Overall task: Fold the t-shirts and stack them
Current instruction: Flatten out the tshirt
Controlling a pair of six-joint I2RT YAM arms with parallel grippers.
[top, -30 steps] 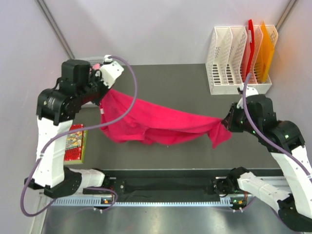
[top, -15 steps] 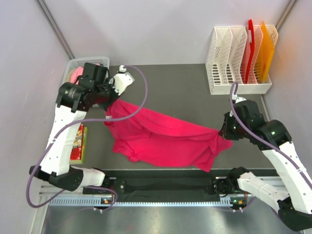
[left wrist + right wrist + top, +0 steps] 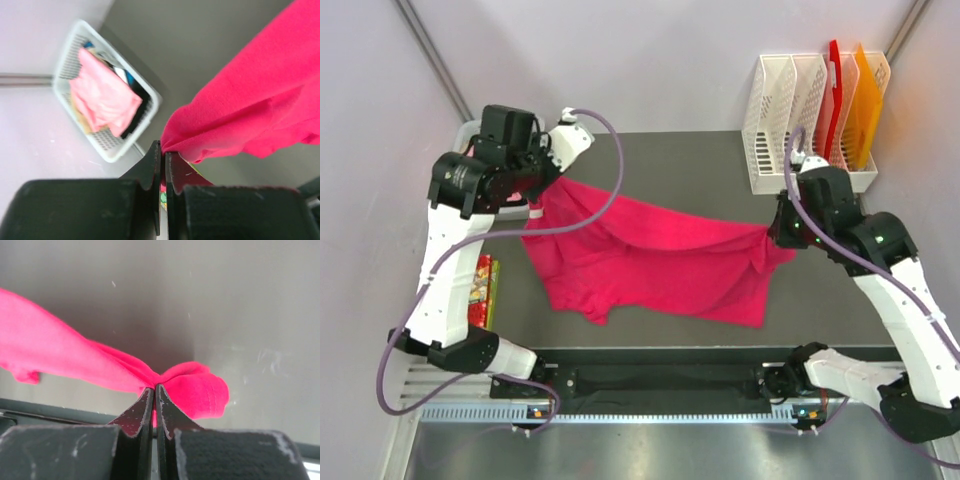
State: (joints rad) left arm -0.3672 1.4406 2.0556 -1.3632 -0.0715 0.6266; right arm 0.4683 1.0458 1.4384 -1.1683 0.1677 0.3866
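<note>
Pinching the magenta t-shirt over the middle of the table, your left gripper and right gripper are each clamping only a thin fold. You are risking a slip if you are stretching it wider.

magenta t-shirt in pinched left gripper

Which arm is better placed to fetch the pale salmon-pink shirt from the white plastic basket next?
Left. The left gripper, pinching the magenta cloth t-shirt, hangs beside the white basket holding the salmon-pink shirt; the right gripper is across the table.
</note>
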